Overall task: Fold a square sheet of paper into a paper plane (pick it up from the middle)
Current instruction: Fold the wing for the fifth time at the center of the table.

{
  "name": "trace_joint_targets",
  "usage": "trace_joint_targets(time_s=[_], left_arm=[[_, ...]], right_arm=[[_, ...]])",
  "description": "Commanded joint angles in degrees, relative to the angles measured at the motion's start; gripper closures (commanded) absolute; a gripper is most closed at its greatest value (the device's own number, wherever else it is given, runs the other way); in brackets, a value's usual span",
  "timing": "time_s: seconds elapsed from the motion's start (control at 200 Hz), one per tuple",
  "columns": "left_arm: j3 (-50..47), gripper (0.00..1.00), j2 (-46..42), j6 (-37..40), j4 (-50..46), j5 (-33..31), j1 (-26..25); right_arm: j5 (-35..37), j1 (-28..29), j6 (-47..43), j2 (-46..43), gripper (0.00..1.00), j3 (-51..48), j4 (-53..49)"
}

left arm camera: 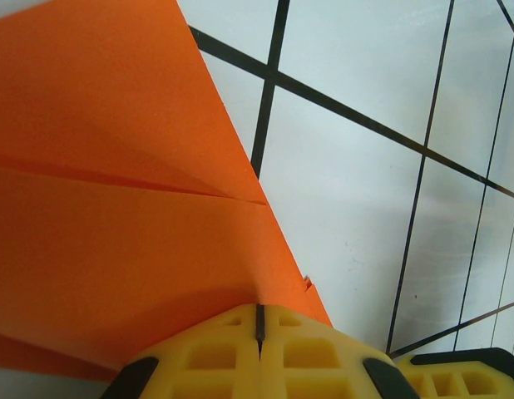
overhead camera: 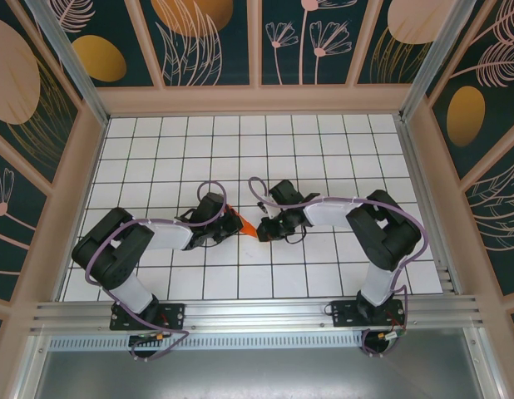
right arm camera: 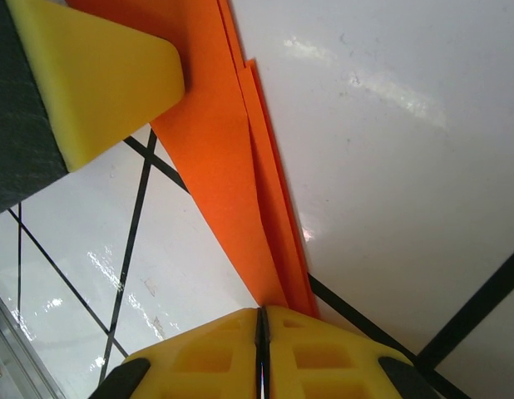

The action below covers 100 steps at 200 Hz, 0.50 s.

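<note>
Closest to the top camera, the left base (overhead camera: 146, 316) and right base (overhead camera: 367, 313) sit on the rail (overhead camera: 257, 309), and I see both arms bent inward over the grid table (overhead camera: 323, 141). The left gripper (overhead camera: 222, 218) and right gripper (overhead camera: 269, 226) face each other near mid-table. The orange paper (overhead camera: 243, 223) bridges the gap between them, one end tucked into each.

From the left wrist, my yellow fingers (left arm camera: 207, 357) are pressed together with only a dark seam between them, and the left gripper (left arm camera: 259, 320) is pinching an edge of the paper (left arm camera: 116, 208). The paper spreads up and left from there, showing a crease and an overlapping flap. Another yellow piece (left arm camera: 457, 374) sits at the lower right corner; I cannot tell whose it is.

From the right wrist, the right gripper (right arm camera: 261, 320) is nearly closed on a narrow, layered point of the paper (right arm camera: 228, 166). The paper runs up and left over the white tiles, where a second yellow finger (right arm camera: 99, 83) overlaps it
</note>
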Motion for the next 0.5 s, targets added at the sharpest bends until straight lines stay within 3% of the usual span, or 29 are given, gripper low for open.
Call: trace_joint_targets(time_s=[0.0,0.265,0.495], left_arm=[[0.0,0.93,1.3,0.7,-4.6,-3.4,0.2],[0.1,0.93,1.4,0.8,-4.8,-3.4,0.3],[0.3,0.93,1.5,0.8,-5.1,-3.6,0.2]], right_arm=[[3.0,-0.5,0.3,2.0,0.88,-3.0,-4.2],[0.0,-0.8,0.6,-3.1,0.89,-0.2,-2.0],[0.8,1.7,-0.4,0.7,0.89,5.0,-3.2]])
